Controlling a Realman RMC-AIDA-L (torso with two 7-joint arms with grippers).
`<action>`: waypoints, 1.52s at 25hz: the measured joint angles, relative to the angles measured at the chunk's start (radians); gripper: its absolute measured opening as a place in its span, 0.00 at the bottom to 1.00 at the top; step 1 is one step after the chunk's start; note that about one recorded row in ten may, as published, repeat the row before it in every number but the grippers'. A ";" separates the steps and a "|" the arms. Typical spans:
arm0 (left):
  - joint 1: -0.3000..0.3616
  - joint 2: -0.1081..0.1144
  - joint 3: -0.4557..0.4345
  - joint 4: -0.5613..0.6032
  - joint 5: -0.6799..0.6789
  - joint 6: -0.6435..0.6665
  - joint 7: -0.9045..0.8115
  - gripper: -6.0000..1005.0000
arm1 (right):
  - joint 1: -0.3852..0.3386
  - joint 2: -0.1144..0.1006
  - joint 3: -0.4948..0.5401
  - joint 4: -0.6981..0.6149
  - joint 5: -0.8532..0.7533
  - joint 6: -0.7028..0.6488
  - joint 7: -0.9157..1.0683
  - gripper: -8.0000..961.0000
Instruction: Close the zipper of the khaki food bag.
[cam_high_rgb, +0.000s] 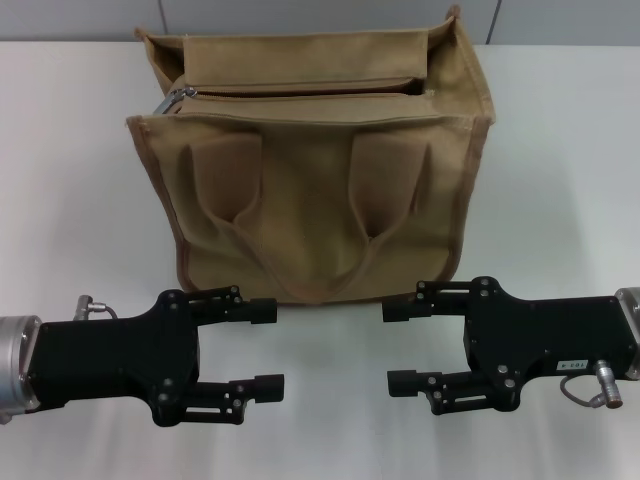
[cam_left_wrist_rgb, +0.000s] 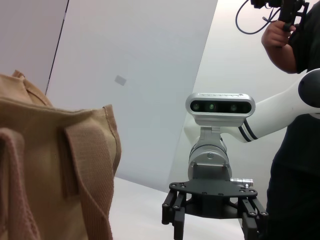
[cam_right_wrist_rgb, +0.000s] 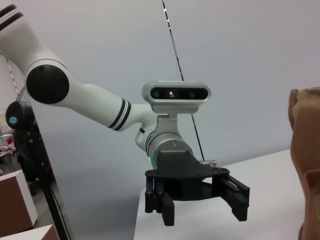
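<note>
White desk (cam_high_rgb: 560, 150) carries the khaki food bag (cam_high_rgb: 315, 170) at upper centre, its zipper (cam_high_rgb: 300, 92) slider at the upper left corner (mouth gaping), while left claw (cam_high_rgb: 268, 348) and right claw (cam_high_rgb: 400, 346), both spread wide, face each other below its front edge.
</note>
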 joint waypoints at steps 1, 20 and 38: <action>0.000 0.000 0.000 0.000 0.000 0.000 0.000 0.78 | 0.000 0.000 0.000 0.000 0.000 0.000 0.000 0.76; -0.001 0.000 0.000 0.001 0.001 -0.002 0.000 0.78 | 0.000 0.000 0.000 0.000 0.000 0.000 -0.001 0.75; 0.000 -0.095 -0.514 0.012 -0.035 0.174 0.079 0.77 | 0.000 -0.002 0.000 0.000 0.000 0.013 0.002 0.75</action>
